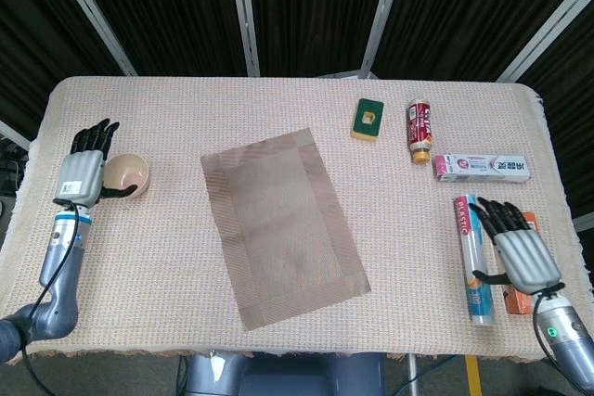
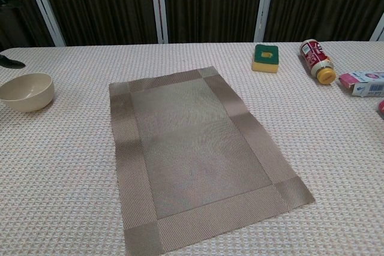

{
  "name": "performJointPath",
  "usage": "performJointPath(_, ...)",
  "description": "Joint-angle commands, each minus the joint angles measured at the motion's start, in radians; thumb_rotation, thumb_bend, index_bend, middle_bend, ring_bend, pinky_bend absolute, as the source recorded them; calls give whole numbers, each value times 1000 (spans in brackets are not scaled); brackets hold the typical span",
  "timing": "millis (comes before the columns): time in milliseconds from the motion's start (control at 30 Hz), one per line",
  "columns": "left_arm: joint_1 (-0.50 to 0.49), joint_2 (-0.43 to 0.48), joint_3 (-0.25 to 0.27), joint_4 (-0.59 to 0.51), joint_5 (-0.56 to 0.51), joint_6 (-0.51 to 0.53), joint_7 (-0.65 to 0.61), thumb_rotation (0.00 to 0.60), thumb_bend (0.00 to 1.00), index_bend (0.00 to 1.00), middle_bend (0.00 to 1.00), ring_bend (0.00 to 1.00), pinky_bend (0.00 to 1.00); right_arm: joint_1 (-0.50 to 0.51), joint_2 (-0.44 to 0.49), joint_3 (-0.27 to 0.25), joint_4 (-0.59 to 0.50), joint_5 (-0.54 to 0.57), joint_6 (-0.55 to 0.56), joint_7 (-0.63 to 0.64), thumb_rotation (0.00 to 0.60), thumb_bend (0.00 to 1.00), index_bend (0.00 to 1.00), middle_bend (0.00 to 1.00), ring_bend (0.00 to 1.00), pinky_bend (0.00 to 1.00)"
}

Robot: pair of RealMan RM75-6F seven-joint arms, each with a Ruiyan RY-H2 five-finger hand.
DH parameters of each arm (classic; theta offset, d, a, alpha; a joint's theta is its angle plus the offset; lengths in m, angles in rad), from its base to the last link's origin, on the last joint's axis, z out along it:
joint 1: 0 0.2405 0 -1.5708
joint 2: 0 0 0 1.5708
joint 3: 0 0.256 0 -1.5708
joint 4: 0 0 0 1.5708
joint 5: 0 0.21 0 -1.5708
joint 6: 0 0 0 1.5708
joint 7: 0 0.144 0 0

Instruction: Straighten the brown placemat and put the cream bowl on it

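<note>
Placemat (image 1: 284,223) is lying flat but skewed mid-surface; left hand (image 1: 82,170), fingers spread and empty, is hovering beside cream bowl (image 1: 125,174); right hand (image 1: 520,250), likewise spread and empty, is hanging near the right edge.

"PLASTIC" on the wrap roll (image 1: 471,260)

lab rig, dark curtains (image 1: 306,6), metal frame (image 1: 243,11)

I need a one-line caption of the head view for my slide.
Brown placemat flat but askew; left hand open beside the cream bowl, right hand open.
</note>
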Motion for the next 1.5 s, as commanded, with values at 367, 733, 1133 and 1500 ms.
performJointPath(367, 233, 223, 138, -485, 16, 322, 304, 600, 17, 0, 0, 0, 0, 265, -163, -71, 105, -245, -208, 160, 600, 14, 318, 43, 0, 0)
performJointPath(733, 246, 221, 148, -468, 24, 315, 310, 600, 19, 0, 0, 0, 0, 320, -344, -126, 249, -344, -201, 76, 600, 50, 326, 57, 0, 0)
performJointPath(1133, 247, 229, 141, -459, 23, 281, 286, 600, 21, 0, 0, 0, 0, 338, -452, -136, 344, -328, -168, 40, 600, 56, 326, 66, 0, 0)
performJointPath(1500, 253, 238, 137, -465, 31, 270, 273, 600, 19, 0, 0, 0, 0, 347, -495, -154, 399, -314, -130, 16, 600, 110, 334, 68, 0, 0)
